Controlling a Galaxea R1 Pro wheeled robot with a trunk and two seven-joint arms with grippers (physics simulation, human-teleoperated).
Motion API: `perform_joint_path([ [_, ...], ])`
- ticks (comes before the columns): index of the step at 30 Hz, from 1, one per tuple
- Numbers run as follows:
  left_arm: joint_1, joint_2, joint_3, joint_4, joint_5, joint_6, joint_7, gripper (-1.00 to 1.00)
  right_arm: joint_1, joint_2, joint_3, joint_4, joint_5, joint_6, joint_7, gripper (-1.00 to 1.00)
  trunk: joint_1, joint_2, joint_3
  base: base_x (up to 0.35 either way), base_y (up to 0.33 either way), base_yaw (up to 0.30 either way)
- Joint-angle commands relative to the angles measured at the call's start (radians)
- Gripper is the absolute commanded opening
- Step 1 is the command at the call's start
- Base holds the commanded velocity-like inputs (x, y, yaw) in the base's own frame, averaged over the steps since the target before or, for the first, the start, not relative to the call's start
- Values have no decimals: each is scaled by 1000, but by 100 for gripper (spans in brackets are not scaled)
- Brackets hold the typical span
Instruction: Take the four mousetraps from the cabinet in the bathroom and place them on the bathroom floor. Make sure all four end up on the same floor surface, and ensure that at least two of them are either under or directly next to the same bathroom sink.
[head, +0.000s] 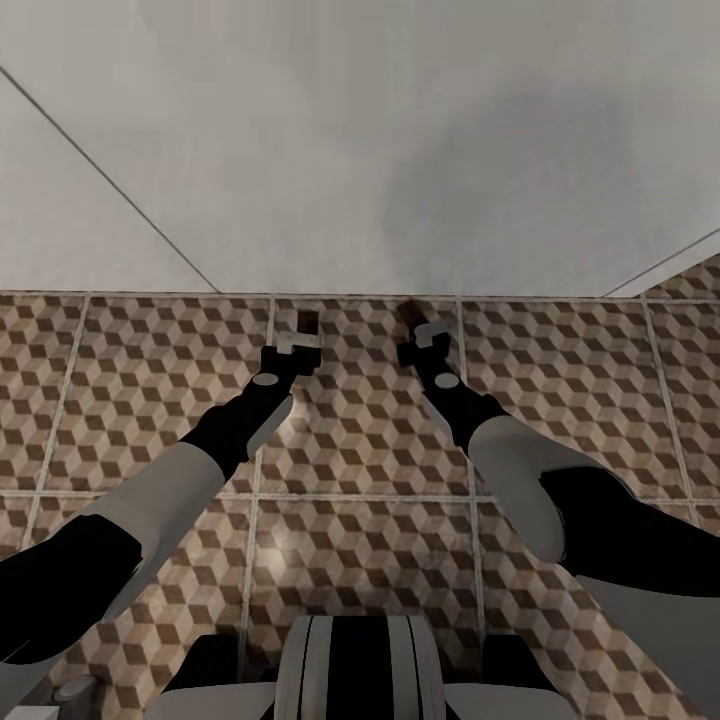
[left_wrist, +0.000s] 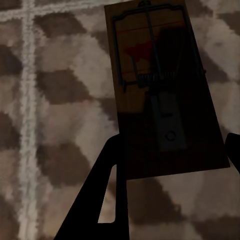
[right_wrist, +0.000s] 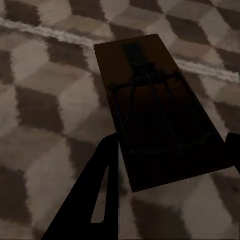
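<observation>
Each of my hands holds a mousetrap over the bathroom floor of cube-patterned tiles, close to the cabinet. My left gripper is shut on a brown wooden mousetrap. In the left wrist view that mousetrap shows its wire spring and red mark between the dark fingers. My right gripper is shut on a second mousetrap, which appears darker, in shadow, in the right wrist view. The sink is out of view.
A plain white cabinet front rises right behind the grippers and meets the floor in a straight line. A seam runs up it at the left. My own base sits at the near edge.
</observation>
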Motion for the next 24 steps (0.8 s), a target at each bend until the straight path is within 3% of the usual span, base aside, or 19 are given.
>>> perform_joint_path([
  [1,-1,1,-6,-2,8,4,9,-100,-1,0,6,4,6,-1,-11,-100,0,0,0,0,0,0],
  [24,-1,-9,-8,-4,7,4,13,-100,-1,0,6,34,7,-25,-12,-100,0,0,0,0,0,0],
])
